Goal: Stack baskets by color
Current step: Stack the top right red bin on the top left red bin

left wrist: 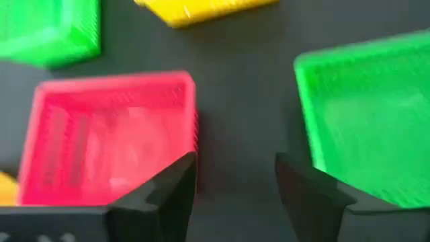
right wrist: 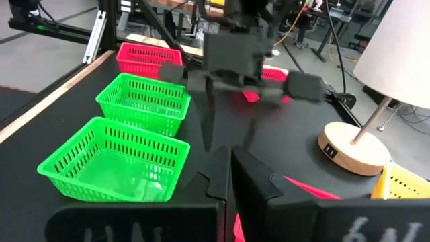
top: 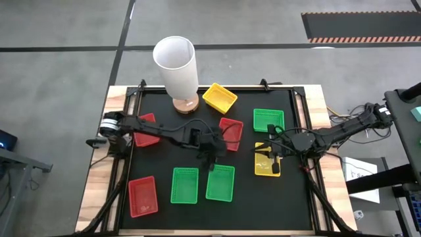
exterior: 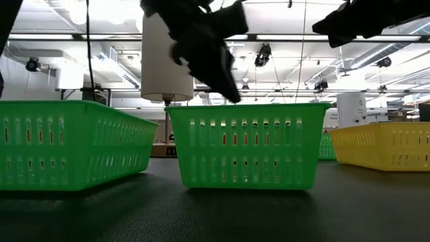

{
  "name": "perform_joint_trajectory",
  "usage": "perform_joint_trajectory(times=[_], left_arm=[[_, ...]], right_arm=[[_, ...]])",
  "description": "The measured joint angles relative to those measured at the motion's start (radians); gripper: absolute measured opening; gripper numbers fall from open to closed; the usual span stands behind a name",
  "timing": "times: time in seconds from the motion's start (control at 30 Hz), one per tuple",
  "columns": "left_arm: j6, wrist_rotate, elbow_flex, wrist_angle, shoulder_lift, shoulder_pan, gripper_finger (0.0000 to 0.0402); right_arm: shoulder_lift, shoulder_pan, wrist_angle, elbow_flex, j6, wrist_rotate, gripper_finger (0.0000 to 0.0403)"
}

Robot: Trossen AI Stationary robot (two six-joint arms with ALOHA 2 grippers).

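Red, yellow and green baskets lie apart on the black mat. My left gripper (top: pixel 212 160) hangs open above bare mat between a red basket (top: pixel 230 133) and a green basket (top: pixel 220 182). In the left wrist view its fingers (left wrist: pixel 235 185) frame the strip of mat between that red basket (left wrist: pixel 107 134) and the green one (left wrist: pixel 369 128). In the low view it (exterior: pixel 218 67) is above the green basket (exterior: pixel 248 144), clear of it. My right gripper (top: pixel 271 157) is shut (right wrist: pixel 232 178) and held high over a yellow basket (top: pixel 266 164), touching nothing.
A tall white cylinder on a round wooden base (top: pixel 176 66) stands at the far side. Other baskets: yellow (top: pixel 219 97), green (top: pixel 268 120), red (top: pixel 146 129) under the left arm, red (top: pixel 142 195), green (top: pixel 185 185). Wooden table edges frame the mat.
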Motion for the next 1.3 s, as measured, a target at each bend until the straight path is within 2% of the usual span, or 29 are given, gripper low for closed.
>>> perform_joint_trajectory(times=[0.13, 0.47, 0.77, 0.87, 1.1, 1.3], left_arm=[[0.057, -0.005, 0.0, 0.151, 0.053, 0.019, 0.0224], [0.082, -0.009, -0.002, 0.256, 0.155, 0.071, 0.0225], [0.08, 0.018, -0.005, 0.263, 0.155, 0.081, 0.0169], [0.078, 0.057, -0.005, 0.265, 0.167, 0.084, 0.0158], [0.084, 0.055, -0.006, 0.271, 0.205, 0.089, 0.0133], [0.103, 0.052, -0.006, 0.289, 0.2, 0.089, 0.0074]], right_arm=[[-0.001, 0.0, -0.002, 0.0, 0.0, 0.0, 0.0009], [0.0, 0.0, -0.006, -0.003, 0.003, 0.0, 0.0009], [0.0, 0.0, -0.006, -0.003, 0.002, 0.0, 0.0009], [0.0, 0.0, -0.006, -0.003, 0.002, 0.0, 0.0009], [0.0, 0.0, -0.006, -0.004, 0.003, 0.0, 0.0009], [0.0, 0.0, -0.006, -0.004, 0.003, 0.0, 0.0009]])
